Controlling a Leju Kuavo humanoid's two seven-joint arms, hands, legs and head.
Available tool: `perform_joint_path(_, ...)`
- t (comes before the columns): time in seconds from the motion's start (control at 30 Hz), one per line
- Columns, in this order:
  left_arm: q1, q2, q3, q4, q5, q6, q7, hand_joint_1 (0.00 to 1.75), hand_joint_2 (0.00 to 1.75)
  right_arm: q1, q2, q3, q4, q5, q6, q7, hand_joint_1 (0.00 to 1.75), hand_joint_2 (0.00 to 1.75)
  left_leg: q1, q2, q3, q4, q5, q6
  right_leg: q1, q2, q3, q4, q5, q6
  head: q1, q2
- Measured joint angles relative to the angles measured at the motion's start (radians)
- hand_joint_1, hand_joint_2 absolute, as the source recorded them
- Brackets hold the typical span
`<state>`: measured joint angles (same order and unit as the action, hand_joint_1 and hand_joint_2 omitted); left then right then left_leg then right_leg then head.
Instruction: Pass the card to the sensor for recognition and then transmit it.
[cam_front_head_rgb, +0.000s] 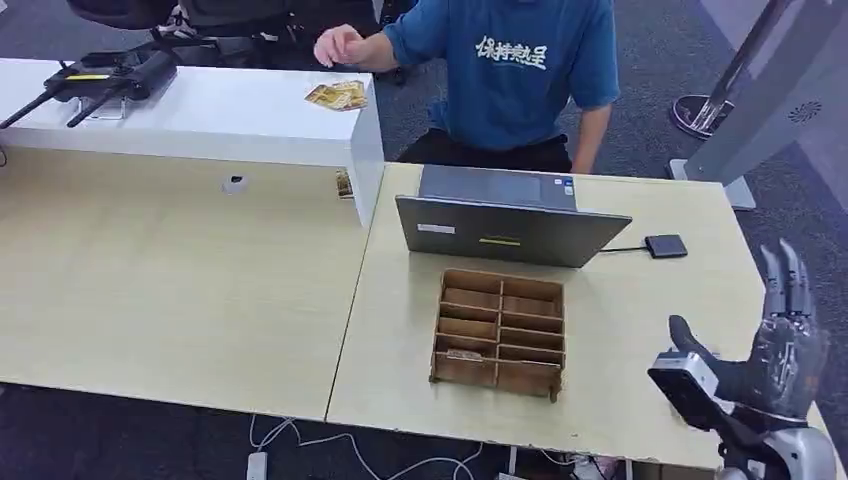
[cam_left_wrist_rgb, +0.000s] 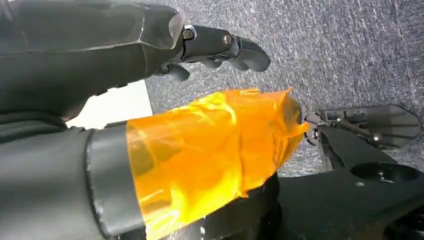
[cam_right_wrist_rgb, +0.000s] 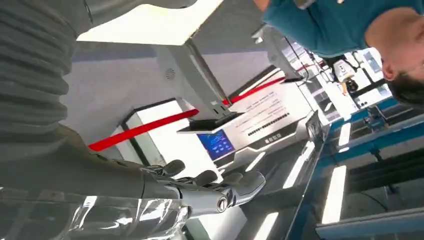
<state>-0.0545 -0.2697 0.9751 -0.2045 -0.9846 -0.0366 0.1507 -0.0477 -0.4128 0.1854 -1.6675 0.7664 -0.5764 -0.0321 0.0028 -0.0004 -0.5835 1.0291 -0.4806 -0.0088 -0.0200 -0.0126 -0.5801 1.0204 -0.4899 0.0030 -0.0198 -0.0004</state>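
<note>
Setting: grey carpet is running behind two pale wooden tables (cam_front_head_rgb: 180, 290) that are standing side by side, with a white raised counter (cam_front_head_rgb: 200, 120) sitting on the left one.
Cards: one small fanned pile of yellowish cards (cam_front_head_rgb: 337, 95) is lying on the white counter near its right end; how many are in the pile cannot be told. One more card (cam_front_head_rgb: 344, 184) is peeking out just under that end of the counter.
Sensor: one small black square reader (cam_front_head_rgb: 666, 246) is lying on the right table with its cable running toward the laptop.
Laptop: one grey laptop (cam_front_head_rgb: 505, 225) is standing open with its screen's back facing the robot.
Organizer: one brown wooden compartment box (cam_front_head_rgb: 500, 333) is sitting in front of the laptop, something small lying in a lower left compartment.
Person: one person in a blue shirt (cam_front_head_rgb: 515, 60) is sitting behind the tables, their hand (cam_front_head_rgb: 336, 45) hovering just above the card pile.
Right hand: right hand (cam_front_head_rgb: 775, 345) is being held upright over the right table's near right corner, fingers straight and spread, holding nothing; the cards are lying well apart from it, across the tables.
Left hand: left hand (cam_left_wrist_rgb: 150, 100) is hanging over the carpet, its dark fingers (cam_left_wrist_rgb: 225, 47) extended and grasping nothing, a thick black part beside it wrapped in orange film.
Other: one black device with antennas (cam_front_head_rgb: 100, 80) is resting on the counter's left end.
</note>
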Motion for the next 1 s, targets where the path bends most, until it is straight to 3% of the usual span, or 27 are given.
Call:
perform_joint_path(0.17, 0.0, -0.002, 0.015, 0.0, 0.006, 0.005, -0.006, 0.0, 0.0, 0.125, -0.001, -0.042, -0.07, 0.029, -0.006, -0.015, 0.0, 1.75, 0.0, 0.0, 0.0, 0.0, 0.0, 0.0, 0.0, 0.0, 0.0, 0.0, 0.0, 0.0, 0.0, 0.0)
perform_joint_path(0.6, 0.0, -0.006, 0.031, 0.0, 0.011, 0.006, -0.011, 0.0, 0.0, 0.263, 0.001, -0.066, -0.15, 0.093, -0.044, -0.03, 0.0, 1.75, 0.0, 0.001, 0.0, 0.0, 0.0, 0.0, 0.0, 0.001, 0.0, 0.0, 0.0, 0.0, 0.0, 0.0)
perform_joint_path(0.8, 0.0, -0.006, 0.033, 0.0, 0.011, 0.006, -0.013, 0.0, 0.0, 0.305, 0.01, -0.053, -0.169, 0.156, -0.064, -0.016, 0.0, 1.75, 0.0, 0.001, 0.0, 0.0, 0.0, 0.0, 0.0, 0.001, 0.0, 0.0, 0.0, 0.0, 0.0, 0.0)
perform_joint_path(1.0, -0.001, -0.006, 0.042, 0.0, 0.01, 0.006, -0.013, 0.0, 0.0, 0.313, 0.019, 0.01, -0.168, 0.195, -0.079, 0.005, 0.0, 1.75, 0.0, 0.001, 0.0, 0.0, 0.0, 0.0, 0.0, 0.001, 0.0, 0.0, 0.0, 0.0, 0.0, 0.0)
